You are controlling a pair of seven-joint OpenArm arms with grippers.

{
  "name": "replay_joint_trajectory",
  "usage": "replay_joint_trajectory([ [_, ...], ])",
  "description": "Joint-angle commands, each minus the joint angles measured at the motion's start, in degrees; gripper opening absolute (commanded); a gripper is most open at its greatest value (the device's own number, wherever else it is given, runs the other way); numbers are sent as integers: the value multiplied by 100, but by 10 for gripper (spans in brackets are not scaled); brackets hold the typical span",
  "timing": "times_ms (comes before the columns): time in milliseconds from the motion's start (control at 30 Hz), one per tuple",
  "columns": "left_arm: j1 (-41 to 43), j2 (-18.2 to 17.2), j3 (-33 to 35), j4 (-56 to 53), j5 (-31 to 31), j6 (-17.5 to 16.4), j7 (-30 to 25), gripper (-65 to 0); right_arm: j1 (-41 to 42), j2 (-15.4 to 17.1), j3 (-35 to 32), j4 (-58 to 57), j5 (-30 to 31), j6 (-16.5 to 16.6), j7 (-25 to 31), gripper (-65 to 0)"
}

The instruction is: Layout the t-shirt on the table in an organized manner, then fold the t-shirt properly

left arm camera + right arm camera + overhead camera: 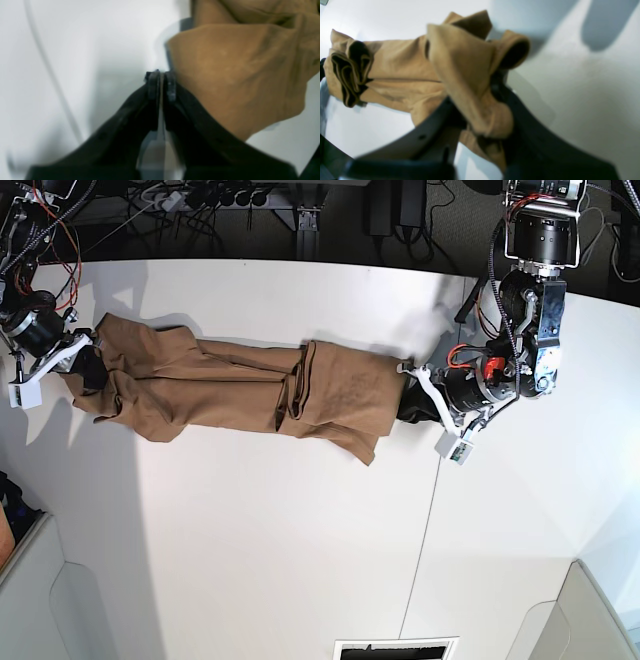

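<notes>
Two ends pinched, shirt strung in a rumpled band across counter: right gripper clamped on cloth, left gripper shut at the hem edge; better to pull apart evenly, low, then shake flat.

T-shirt: soft, matt tan cloth, creased; table: smooth matt white; left pincer: matt black plastic.

t-shirt — plain tan-brown, no print | table — matte white, thin dark seam
</notes>
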Motion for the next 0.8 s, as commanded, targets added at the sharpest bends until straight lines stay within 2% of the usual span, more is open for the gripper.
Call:
replay_joint_trajectory([
  [0,-22,-2,81,9,133,0,260,-607,63,92,22,125,179,22,79,-650],
  [267,2,208,658,9,129,-2,374,-607,66,44,22,490,498,70,-46,-650],
  [400,26,352,1147,9,155,-17,382,-607,63,-247,-4,925,647,87,-251,-650],
  [533,37,656,1569,9,428,-17,391,-607,61,-544,-205,1357,686,85,-380,-650],
  [633,39,885,1626,7,522,-15,385,-607,15,-732,-542,1569,686,85,-428,-650],
  [767,37,962,1624,4,522,-15,348,-607,-66,-977,-1091,1670,669,87,-446,-650],
])
